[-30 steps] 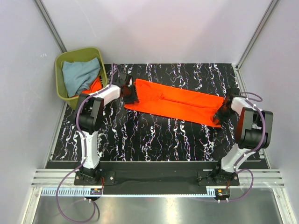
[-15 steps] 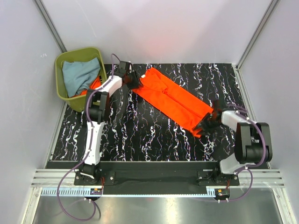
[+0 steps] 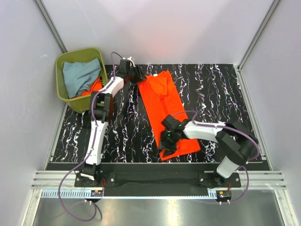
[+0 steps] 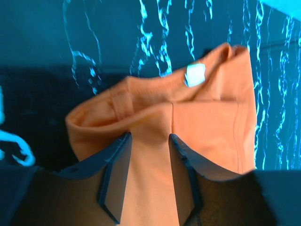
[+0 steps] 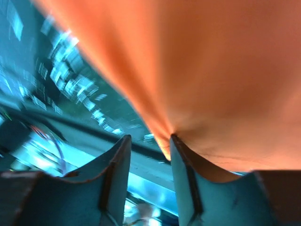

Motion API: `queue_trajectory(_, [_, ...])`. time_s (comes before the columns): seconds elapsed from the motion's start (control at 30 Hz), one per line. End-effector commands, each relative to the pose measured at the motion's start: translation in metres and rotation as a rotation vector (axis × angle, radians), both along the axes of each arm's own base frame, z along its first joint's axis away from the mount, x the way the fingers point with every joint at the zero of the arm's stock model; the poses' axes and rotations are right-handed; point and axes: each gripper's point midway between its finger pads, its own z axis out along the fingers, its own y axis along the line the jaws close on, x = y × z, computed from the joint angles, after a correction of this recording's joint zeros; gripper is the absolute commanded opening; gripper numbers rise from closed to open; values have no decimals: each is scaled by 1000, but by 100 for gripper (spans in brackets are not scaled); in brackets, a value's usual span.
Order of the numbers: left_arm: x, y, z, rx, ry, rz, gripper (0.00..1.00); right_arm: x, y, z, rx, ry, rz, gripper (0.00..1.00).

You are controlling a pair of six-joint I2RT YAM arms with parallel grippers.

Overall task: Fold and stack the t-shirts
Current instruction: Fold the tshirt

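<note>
**A:** Black marbled table (image 3: 221, 84): orange shirt (image 3: 164, 101) has swung from lying crosswise to running from upper centre to lower centre.

**B:** Left gripper (image 3: 139, 76) is pinching the collar end and right gripper (image 3: 166, 138) the lower end, both part-closed on cloth. Looks lined up for folding.

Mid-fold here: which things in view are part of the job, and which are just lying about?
Part of the job: orange t-shirt on the table, pinched at its ends by the left hand and right hand; grey-blue t-shirt and second orange t-shirt, both in the olive-green bin.
Just there: the olive-green bin itself; black marbled table.
</note>
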Motion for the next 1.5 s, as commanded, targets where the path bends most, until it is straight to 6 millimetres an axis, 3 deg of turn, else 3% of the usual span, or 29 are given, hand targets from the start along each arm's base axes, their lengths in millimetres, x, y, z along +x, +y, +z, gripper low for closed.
queue_trajectory(0.0, [26, 10, 38, 5, -158, -12, 46, -19, 36, 9, 26, -20, 110, 48])
queue_trajectory(0.03, [28, 11, 44, 10, -179, -15, 48, -21, 49, 21, 57, -54, 154, 48])
queue_trajectory(0.13, [20, 10, 68, 20, -204, -51, 52, -11, 58, 46, 109, -147, 181, 54])
queue_trajectory(0.17, [15, 9, 98, 18, -240, -61, 52, -5, 60, 65, 147, -215, 203, 55])
queue_trajectory(0.2, [9, 10, 110, 27, -251, -71, 53, 2, 59, 73, 139, -271, 201, 59])
queue_trajectory(0.23, [-6, 11, 98, 40, -202, -74, 54, 8, 53, 95, 135, -321, 195, 64])
queue_trajectory(0.27, [-18, 13, 140, 34, -255, -71, 55, 16, 42, 100, 101, -357, 183, 68])
queue_trajectory(0.3, [-29, 14, 149, 37, -257, -76, 56, 27, 32, 103, 65, -389, 155, 70])
queue_trajectory(0.33, [-49, 10, 135, 49, -208, -92, 56, 31, 17, 104, 45, -383, 134, 71])
queue_trajectory(0.37, [-65, 9, 168, 51, -250, -97, 56, 50, -4, 102, 22, -382, 78, 72])
queue_trajectory(0.4, [-77, 6, 171, 63, -251, -106, 57, 60, -18, 98, -1, -382, 46, 72])
queue_trajectory(0.43, [-100, -6, 153, 79, -199, -137, 57, 63, -34, 91, -33, -368, 22, 72])
queue_trajectory(0.47, [-114, -10, 168, 84, -219, -134, 57, 80, -54, 89, -54, -378, -14, 72])
queue_trajectory(0.53, [-147, -35, 145, 94, -156, -173, 57, 89, -69, 83, -80, -366, -23, 72])
queue_trajectory(0.6, [-164, -50, 129, 111, -118, -174, 57, 106, -88, 81, -124, -378, -31, 74])
queue_trajectory(0.63, [-173, -68, 124, 112, -120, -195, 57, 108, -94, 75, -151, -356, -28, 74])
queue_trajectory(0.73, [-169, -80, 84, 109, -53, -145, 56, 114, -106, 67, -198, -343, -38, 75])
queue_trajectory(0.83, [-149, -76, 65, 111, -26, -69, 55, 110, -111, 52, -228, -311, -41, 75])
queue_trajectory(0.87, [-145, -76, 43, 116, 12, -68, 55, 109, -111, 47, -230, -302, -44, 75])
queue_trajectory(1.0, [-119, -76, 23, 91, 32, -61, 53, 89, -113, 17, -227, -216, -63, 72])
queue_trajectory(1.03, [-113, -72, 9, 89, 49, -54, 53, 87, -112, 14, -223, -212, -71, 70])
queue_trajectory(1.1, [-100, -70, 7, 59, 54, -54, 53, 75, -112, 4, -216, -176, -93, 69])
queue_trajectory(1.13, [-98, -69, -9, 54, 81, -57, 53, 73, -111, 3, -210, -173, -103, 68])
queue_trajectory(1.2, [-87, -68, -8, 19, 83, -71, 53, 62, -103, -3, -173, -142, -122, 68])
queue_trajectory(1.23, [-86, -67, -20, 16, 110, -77, 53, 59, -98, -4, -153, -131, -126, 68])
queue_trajectory(1.33, [-84, -68, -3, -17, 100, -122, 52, 51, -73, -2, -72, -98, -118, 68])
queue_trajectory(1.4, [-97, -64, 3, 9, 102, -156, 54, 51, -65, 3, -36, -81, -126, 68])
queue_trajectory(1.43, [-100, -62, 31, 11, 65, -160, 55, 52, -63, 9, -20, -93, -130, 69])
queue_trajectory(1.47, [-107, -58, 42, 38, 42, -177, 58, 52, -62, 14, -4, -102, -128, 69])
